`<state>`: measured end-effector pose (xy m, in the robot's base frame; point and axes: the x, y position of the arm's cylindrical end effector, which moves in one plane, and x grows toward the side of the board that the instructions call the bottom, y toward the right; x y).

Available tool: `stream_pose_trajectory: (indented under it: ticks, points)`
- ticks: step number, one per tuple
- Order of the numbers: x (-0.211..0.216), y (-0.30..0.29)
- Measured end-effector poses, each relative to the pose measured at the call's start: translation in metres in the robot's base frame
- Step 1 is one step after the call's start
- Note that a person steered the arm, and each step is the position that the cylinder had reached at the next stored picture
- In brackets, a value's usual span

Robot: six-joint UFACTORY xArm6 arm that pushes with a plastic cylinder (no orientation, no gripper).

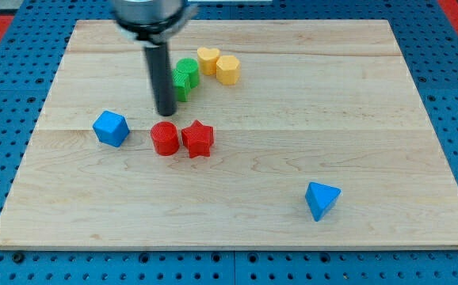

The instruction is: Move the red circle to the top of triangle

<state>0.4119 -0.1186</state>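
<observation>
My tip (166, 113) stands just behind the red circle (164, 138), with no fingers to open and hold of nothing; the red star (198, 138) touches the circle's right side. The blue triangle (322, 199) lies well apart, lower right near the wooden board (387, 103)'s bottom edge, bare wood between. A blue cube (111, 128) sits left; green blocks (185, 77) and yellow blocks (219, 65) cluster up top.
</observation>
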Motion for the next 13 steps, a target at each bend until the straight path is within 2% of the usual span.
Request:
stream_pose_trajectory:
  ticks: [1, 3, 5, 6, 7, 8, 9, 11, 12, 13]
  points:
    - [0.011, -0.015]
    - [0.066, 0.006]
    - [0.062, 0.108]
    - [0.062, 0.133]
    - [0.066, 0.123]
    - [0.102, 0.141]
    - [0.115, 0.197]
    - [0.115, 0.137]
    - [0.194, 0.156]
    - [0.187, 0.209]
